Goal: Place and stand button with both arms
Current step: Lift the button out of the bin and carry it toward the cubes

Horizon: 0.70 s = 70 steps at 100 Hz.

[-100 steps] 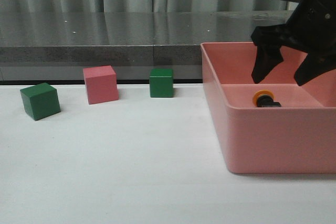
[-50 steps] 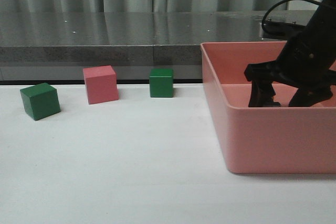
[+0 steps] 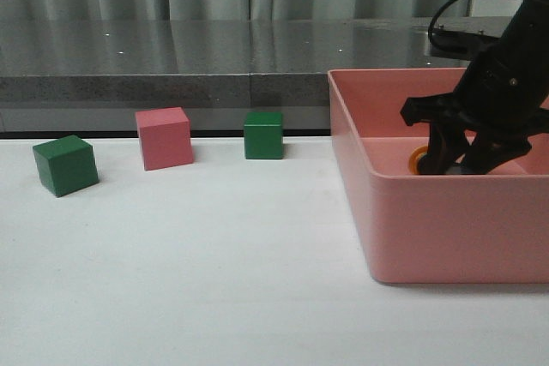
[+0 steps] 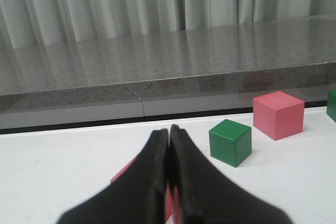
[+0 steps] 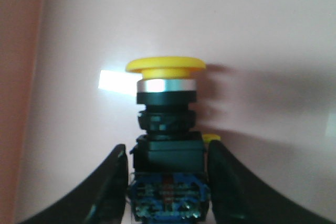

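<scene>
The button (image 3: 419, 159) lies on its side inside the pink bin (image 3: 446, 229), only its yellow cap showing over the front wall. My right gripper (image 3: 463, 169) reaches down into the bin around it. In the right wrist view the button (image 5: 165, 103) shows its yellow cap, silver collar, black body and bluish base. The right gripper (image 5: 168, 149) has a finger pressed on each side of the black body. The left gripper (image 4: 169, 129) is shut with nothing between its fingers, well above the white table, and it is out of the front view.
A green cube (image 3: 65, 165), a pink cube (image 3: 164, 137) and a second green cube (image 3: 263, 135) stand along the back of the white table (image 3: 214, 280). A grey ledge (image 3: 171, 75) runs behind them. A pink block (image 4: 123, 172) lies partly hidden beneath the left fingers.
The right gripper came down into the bin from above and its fingers closed in on the button. The cubes have not moved.
</scene>
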Tool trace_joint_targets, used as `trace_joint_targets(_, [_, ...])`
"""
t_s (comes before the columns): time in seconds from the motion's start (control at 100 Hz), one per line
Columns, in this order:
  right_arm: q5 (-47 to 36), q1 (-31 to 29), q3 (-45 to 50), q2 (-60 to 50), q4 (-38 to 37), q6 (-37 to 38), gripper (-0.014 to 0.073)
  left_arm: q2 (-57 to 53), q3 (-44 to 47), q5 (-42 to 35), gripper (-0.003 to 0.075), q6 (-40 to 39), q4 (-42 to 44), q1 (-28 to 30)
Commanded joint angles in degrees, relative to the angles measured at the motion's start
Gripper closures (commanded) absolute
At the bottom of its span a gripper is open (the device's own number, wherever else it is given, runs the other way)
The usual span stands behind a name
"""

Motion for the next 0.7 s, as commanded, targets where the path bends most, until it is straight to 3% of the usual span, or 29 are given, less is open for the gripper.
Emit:
trace_joint_targets(0.0, [1.9, 0.0, -3.8, -5.8, -0.4, -0.7, 0.0494, -1.8, 1.6, -4.8, 0.0739, -0.6, -0.4, 0.0])
trace_joint_targets(0.21, [13.0, 2.8, -14.0, -11.0, -0.6, -4.9, 0.0495, -1.8, 1.6, -4.8, 0.0739, -0.6, -0.4, 0.0])
trace_joint_targets(0.35, [19.7, 7.7, -22.5, -10.0, -0.6, -13.5, 0.0498, -1.8, 1.6, -4.8, 0.0739, -0.6, -0.4, 0.0])
trace_joint_targets(0.69, [22.6, 21.4, -33.9, 0.7, -0.6, -35.8, 0.0498, -1.8, 1.6, -4.8, 0.0739, -0.6, -0.4, 0.0])
